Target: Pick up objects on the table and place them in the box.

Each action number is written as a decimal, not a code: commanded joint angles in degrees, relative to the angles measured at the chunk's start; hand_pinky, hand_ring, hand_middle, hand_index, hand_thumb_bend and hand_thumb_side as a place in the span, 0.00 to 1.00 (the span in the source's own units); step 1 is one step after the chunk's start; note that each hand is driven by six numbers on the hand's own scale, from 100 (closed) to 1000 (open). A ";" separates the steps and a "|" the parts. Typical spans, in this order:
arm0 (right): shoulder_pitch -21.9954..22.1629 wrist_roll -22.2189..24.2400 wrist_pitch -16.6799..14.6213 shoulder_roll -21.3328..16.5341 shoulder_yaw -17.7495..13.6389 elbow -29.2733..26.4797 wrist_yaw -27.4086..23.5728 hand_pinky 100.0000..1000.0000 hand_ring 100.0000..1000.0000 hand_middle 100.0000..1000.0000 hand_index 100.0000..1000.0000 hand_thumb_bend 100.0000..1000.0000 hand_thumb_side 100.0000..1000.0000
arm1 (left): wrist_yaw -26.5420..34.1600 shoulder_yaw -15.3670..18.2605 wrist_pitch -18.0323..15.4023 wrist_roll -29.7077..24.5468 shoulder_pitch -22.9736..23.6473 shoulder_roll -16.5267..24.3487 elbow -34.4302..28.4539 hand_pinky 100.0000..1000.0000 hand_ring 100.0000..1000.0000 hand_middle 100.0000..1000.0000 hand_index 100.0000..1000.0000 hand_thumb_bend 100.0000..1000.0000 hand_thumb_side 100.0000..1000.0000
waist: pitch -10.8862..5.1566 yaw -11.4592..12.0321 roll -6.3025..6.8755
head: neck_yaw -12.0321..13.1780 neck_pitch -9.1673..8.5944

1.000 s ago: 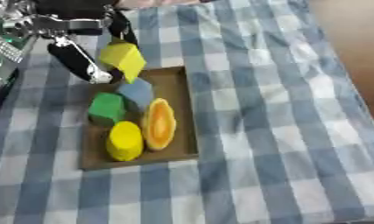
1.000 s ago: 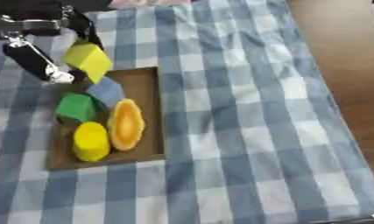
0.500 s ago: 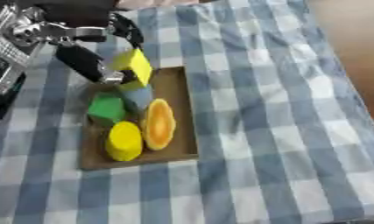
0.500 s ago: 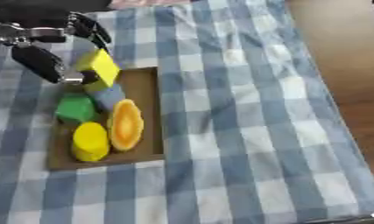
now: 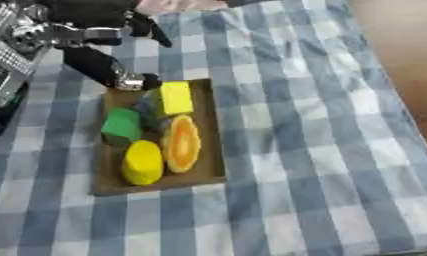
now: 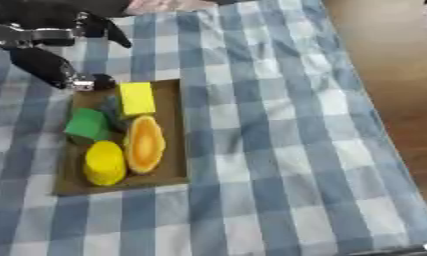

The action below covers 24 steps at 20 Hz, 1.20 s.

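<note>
– Starting near: box (image 5: 208,170) on the checked cloth (image 5: 304,150), yellow cylinder (image 5: 143,162) at the near end, orange half-fruit (image 5: 182,143) beside it, green block (image 5: 122,125) behind. Then?

– Yellow block (image 5: 175,98) at the far end, leaning on a bluish piece (image 5: 148,107). Left hand (image 5: 98,62) just beyond the box's far left corner, fingers (image 5: 155,37) spread, holding nothing I can see.

– Block versus fingers?

– Apart; fingertips just beside its far left edge, no contact visible.

– Doing the step well?

– My guess: lift straight up and away so nothing clips the leaning block. Right hand isn't visible.
</note>
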 commanded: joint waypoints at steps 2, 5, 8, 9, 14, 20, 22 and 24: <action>-0.17 -0.12 0.16 -1.01 -0.42 -0.72 -0.61 0.88 0.71 0.57 0.82 0.00 0.41 | 1.35 2.47 -6.47 -5.33 -0.51 1.67 -2.82 0.93 0.91 0.80 0.89 0.00 0.65 | -1.73 0.12 -0.45 | -0.17 0.26; -0.14 -0.32 0.13 -1.08 -0.53 -0.77 -0.71 0.87 0.71 0.57 0.82 0.00 0.41 | 3.13 6.13 -3.77 1.39 0.56 2.64 -5.78 0.86 0.82 0.71 0.79 0.00 0.26 | -1.88 0.36 -0.66 | -0.45 0.31; -0.15 -0.60 0.01 -1.24 -0.58 -1.00 -0.87 0.87 0.72 0.58 0.82 0.00 0.41 | 4.99 10.48 0.98 14.28 2.87 3.86 -9.06 0.81 0.77 0.67 0.80 0.00 0.33 | -2.00 0.67 -0.88 | -0.61 0.36; -0.12 -0.69 -0.02 -1.28 -0.60 -1.09 -0.92 0.87 0.72 0.58 0.82 0.00 0.41 | 6.84 11.64 2.61 18.72 3.94 4.14 -10.15 0.80 0.76 0.67 0.80 0.00 0.34 | -2.02 0.76 -0.93 | -0.62 0.34; -0.04 -0.98 -0.38 -1.23 -0.72 -1.18 -1.23 0.87 0.72 0.58 0.83 0.00 0.42 | 28.64 17.19 9.80 41.52 14.13 5.40 -19.99 0.72 0.70 0.63 0.81 0.00 0.56 | -1.88 1.50 -1.39 | -0.44 0.09; -0.63 -1.78 -1.45 -0.91 -0.94 -1.18 -1.43 0.87 0.70 0.59 0.86 0.00 0.42 | 42.70 21.45 10.19 51.69 28.58 4.32 -33.64 0.71 0.70 0.64 0.84 0.00 0.56 | -1.55 2.18 -2.01 | 1.01 -0.24; -0.76 -2.17 -1.82 -0.78 -0.99 -1.18 -1.74 0.87 0.70 0.60 0.87 0.00 0.43 | 43.44 22.81 8.25 52.85 31.97 2.02 -34.40 0.72 0.71 0.64 0.85 0.00 0.57 | -1.43 2.32 -2.15 | 1.39 -0.46; -0.79 -2.64 -2.03 -0.59 -1.09 -1.18 -2.05 0.87 0.70 0.60 0.88 0.00 0.43 | 43.95 23.66 6.83 53.76 34.75 0.02 -34.58 0.72 0.71 0.64 0.85 0.00 0.58 | -1.34 2.41 -2.29 | 1.51 -0.60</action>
